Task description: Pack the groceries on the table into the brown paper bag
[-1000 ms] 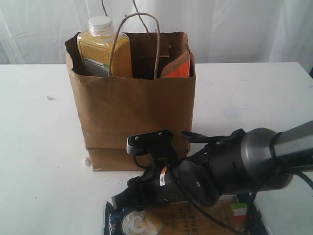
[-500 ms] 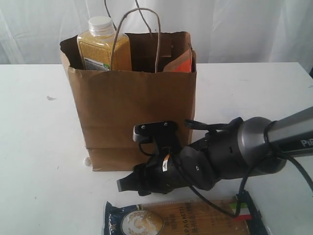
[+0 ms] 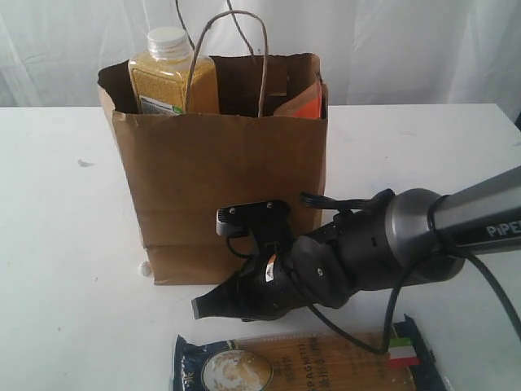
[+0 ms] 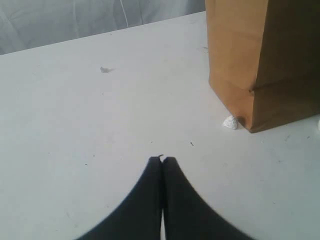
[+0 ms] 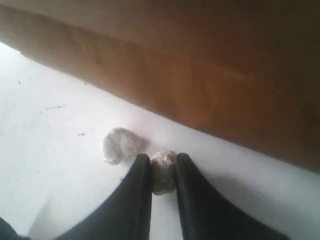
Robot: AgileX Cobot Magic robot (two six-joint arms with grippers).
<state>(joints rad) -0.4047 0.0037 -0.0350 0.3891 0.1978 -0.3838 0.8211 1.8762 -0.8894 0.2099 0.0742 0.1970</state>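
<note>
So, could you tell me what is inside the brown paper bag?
A white-capped bottle of yellow grains and an orange-labelled pouch show above the bag rim; anything lower is hidden by its walls.

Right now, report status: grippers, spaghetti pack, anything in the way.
Left gripper shut, empty. Right gripper pinching a white pebble beside the brown paper bag. Spaghetti pack unpacked on the table. A second pebble lies right beside it.

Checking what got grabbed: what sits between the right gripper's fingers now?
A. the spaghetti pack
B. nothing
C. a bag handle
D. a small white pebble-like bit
D: the right wrist view shows a small white pebble-like bit between the fingers of the right gripper, on the table beside the brown paper bag.
</note>
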